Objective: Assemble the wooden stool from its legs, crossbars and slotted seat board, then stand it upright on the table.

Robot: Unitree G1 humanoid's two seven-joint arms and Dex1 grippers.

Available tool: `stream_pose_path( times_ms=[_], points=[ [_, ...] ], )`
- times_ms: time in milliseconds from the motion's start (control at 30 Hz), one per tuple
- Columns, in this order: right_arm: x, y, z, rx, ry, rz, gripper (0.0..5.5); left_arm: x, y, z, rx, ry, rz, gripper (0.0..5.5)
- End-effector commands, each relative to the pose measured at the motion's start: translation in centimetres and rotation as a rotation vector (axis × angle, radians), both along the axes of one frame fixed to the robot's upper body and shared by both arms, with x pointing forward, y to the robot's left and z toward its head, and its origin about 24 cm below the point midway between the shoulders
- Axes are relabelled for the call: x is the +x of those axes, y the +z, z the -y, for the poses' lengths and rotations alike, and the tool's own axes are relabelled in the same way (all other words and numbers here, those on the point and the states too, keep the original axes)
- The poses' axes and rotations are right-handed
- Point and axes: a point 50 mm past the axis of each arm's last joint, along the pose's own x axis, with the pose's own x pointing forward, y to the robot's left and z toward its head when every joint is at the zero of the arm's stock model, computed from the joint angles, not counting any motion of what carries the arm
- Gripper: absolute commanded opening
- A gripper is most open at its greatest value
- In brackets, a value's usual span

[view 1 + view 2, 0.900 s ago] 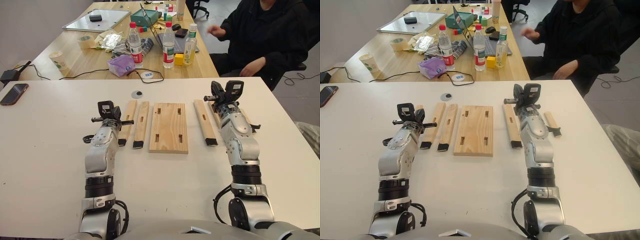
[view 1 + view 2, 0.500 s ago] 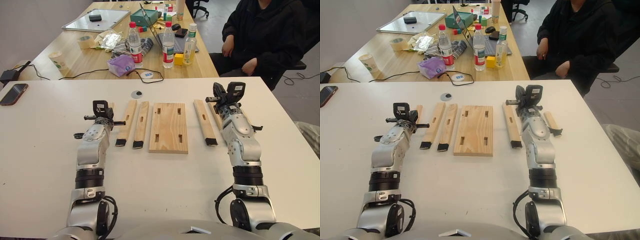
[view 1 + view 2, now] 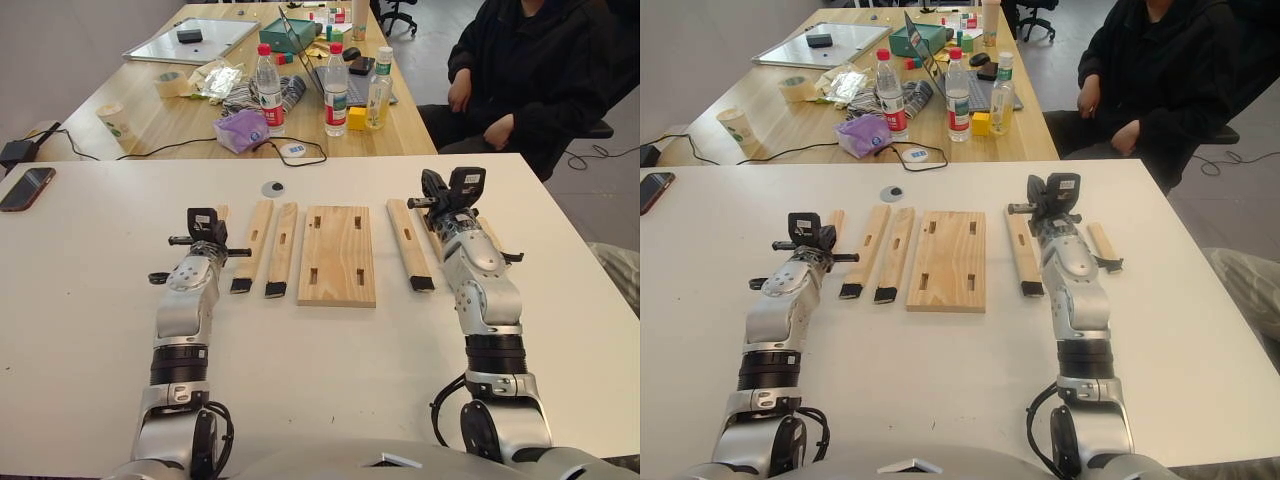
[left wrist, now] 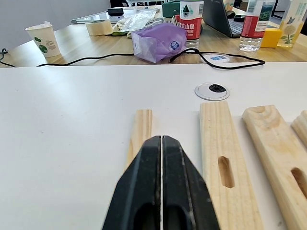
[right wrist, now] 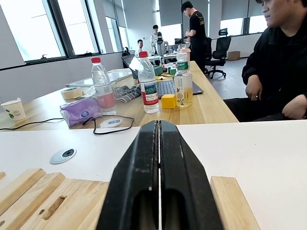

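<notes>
Stool: lay in loose pieces, flat on the white table [image 3: 90, 330], nothing joined. Nearest, at lower left of the head view, found the left gripper [image 4: 161, 140] pinched shut on nothing, low over a thin crossbar [image 4: 140, 132]. Toward centre came a first leg [image 3: 256, 240] and a second leg [image 3: 282, 245], both slotted, then the seat board [image 3: 337, 255] mid-frame, then a third leg [image 3: 410, 243]. Right of centre, found the right gripper [image 5: 158, 123] likewise clamped empty, hovering between that leg and another crossbar [image 3: 1102, 243]. Farther up, noted a grey cable cap [image 3: 273, 188] and a wooden desk [image 3: 150, 110] with bottles [image 3: 337, 75]. Judged as the opening step, with no piece picked up yet. Next called for parting the left fingers and closing them around the crossbar.
</notes>
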Motion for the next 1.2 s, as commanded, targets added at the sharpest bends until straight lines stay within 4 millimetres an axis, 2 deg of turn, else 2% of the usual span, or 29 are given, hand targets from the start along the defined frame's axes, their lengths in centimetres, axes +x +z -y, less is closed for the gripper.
stream_pose_path(
  times_ms=[33, 400, 467, 567, 700, 900, 1200],
  points=[
    [-0.6, -0.7, 0.0, 0.004, 0.001, -0.033, 0.03, -0.3, 0.0, 0.1, -0.01, -0.004, 0.017, 0.0],
    [-0.5, -0.6, -0.2, 0.004, 0.008, -0.036, 0.03, -0.6, -0.5, 0.0, -0.024, 0.008, -0.001, 0.0],
    [-0.4, -0.6, -0.2, 0.004, 0.008, -0.039, 0.0, 0.0, -0.7, -0.1, -0.029, 0.006, -0.014, 0.23],
    [-0.4, -0.5, -0.3, 0.006, 0.005, -0.036, 0.0, 0.8, -2.4, -0.9, -0.04, 0.024, -0.092, 0.67],
    [-0.4, -0.7, -0.2, 0.004, 0.004, -0.042, 0.0, 1.6, -3.8, -2.2, -0.025, 0.053, -0.133, 1.3],
    [-0.5, -0.7, -0.1, -0.002, -0.003, -0.04, 0.0, 1.7, -5.2, -3.6, 0.025, 0.062, -0.19, 2.27],
    [0.1, -0.4, -0.5, -0.005, 0.018, -0.034, 0.0, 1.3, -5.8, -4.7, 0.045, 0.034, -0.224, 2.27]
  ],
)
